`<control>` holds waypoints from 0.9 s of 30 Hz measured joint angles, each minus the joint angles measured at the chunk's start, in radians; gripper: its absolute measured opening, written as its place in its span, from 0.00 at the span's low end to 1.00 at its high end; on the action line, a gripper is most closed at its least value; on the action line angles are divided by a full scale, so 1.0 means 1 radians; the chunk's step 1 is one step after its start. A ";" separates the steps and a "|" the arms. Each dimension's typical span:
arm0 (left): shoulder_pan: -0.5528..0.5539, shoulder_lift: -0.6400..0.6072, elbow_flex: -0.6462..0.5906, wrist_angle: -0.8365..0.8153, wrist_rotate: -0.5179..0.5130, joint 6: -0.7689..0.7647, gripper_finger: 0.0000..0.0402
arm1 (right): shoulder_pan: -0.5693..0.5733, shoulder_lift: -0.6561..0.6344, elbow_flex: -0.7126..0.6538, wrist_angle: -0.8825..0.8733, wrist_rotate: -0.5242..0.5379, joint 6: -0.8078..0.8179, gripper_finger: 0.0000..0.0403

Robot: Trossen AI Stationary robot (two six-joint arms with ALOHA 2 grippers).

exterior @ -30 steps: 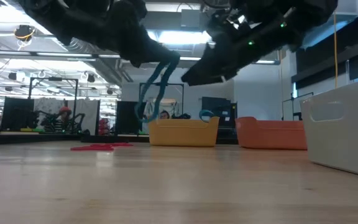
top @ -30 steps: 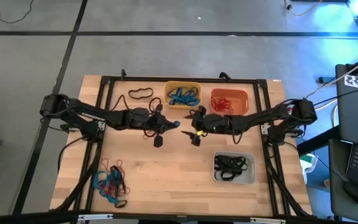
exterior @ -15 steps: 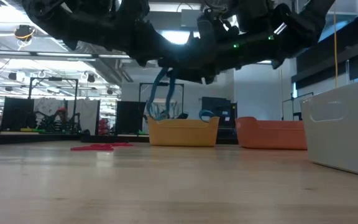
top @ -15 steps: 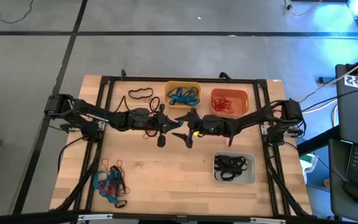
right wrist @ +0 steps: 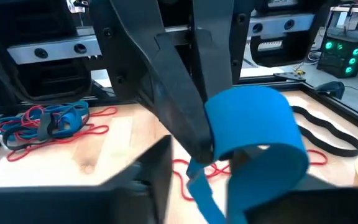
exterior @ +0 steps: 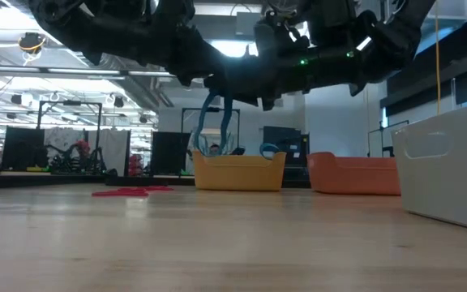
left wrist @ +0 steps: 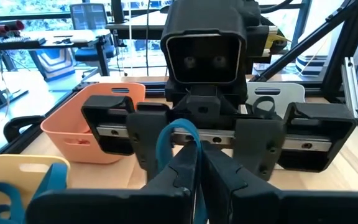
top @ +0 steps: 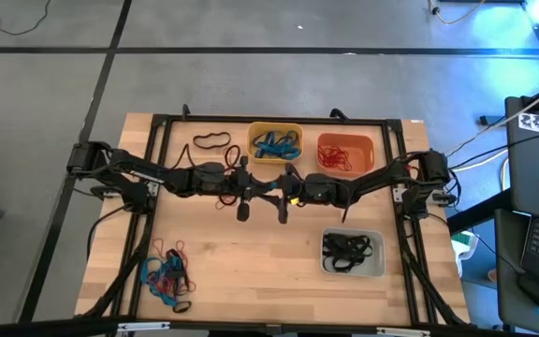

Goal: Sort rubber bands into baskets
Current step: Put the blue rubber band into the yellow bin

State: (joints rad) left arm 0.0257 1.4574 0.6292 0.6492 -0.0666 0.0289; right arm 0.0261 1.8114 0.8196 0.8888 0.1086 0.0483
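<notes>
The two arms meet nose to nose above the middle of the table [top: 269,271]. The left gripper [top: 255,190] has its fingers [left wrist: 182,177] pinched shut on a blue rubber band [left wrist: 176,146] — the loop rises from between the closed tips in the left wrist view and hangs down as two blue strands [exterior: 216,122] in the low view, clear of the tabletop.

The right gripper [top: 279,192] faces it at the same spot. Its fingers [right wrist: 157,171] sit on either side of the same broad blue loop, with the band lying in the gap between them. I cannot tell if they have actually closed on it.

Behind the arms stand the yellow basket [top: 275,128] with blue bands and the orange basket [top: 346,140] with red ones; the grey basket [top: 353,269] holds black bands. A mixed heap of bands [top: 167,276] lies at the near left, and a lone black band [top: 211,141] lies beside the yellow basket.
</notes>
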 joint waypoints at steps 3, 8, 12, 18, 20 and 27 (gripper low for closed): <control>0.000 0.000 0.000 -0.002 0.000 -0.009 0.04 | -0.002 0.000 0.000 0.000 -0.028 -0.020 0.21; 0.000 0.000 0.000 -0.002 0.000 -0.004 0.04 | -0.002 0.000 0.000 -0.001 -0.031 -0.056 0.02; 0.000 0.000 0.000 -0.008 0.000 0.017 0.10 | -0.002 0.000 0.000 -0.001 -0.031 -0.061 0.06; -0.008 -0.003 0.000 -0.037 0.000 -0.025 0.31 | -0.001 0.000 0.000 -0.005 -0.019 -0.107 0.02; -0.008 -0.027 0.000 -0.093 0.000 -0.016 0.36 | -0.002 -0.009 0.000 -0.031 -0.014 -0.124 0.01; 0.017 -0.193 0.000 -0.315 -0.001 -0.022 0.43 | -0.002 -0.103 0.000 -0.144 0.121 -0.213 0.05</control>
State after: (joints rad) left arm 0.0426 1.2645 0.6291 0.3341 -0.0673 0.0068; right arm 0.0238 1.7086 0.8197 0.7449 0.2296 -0.1652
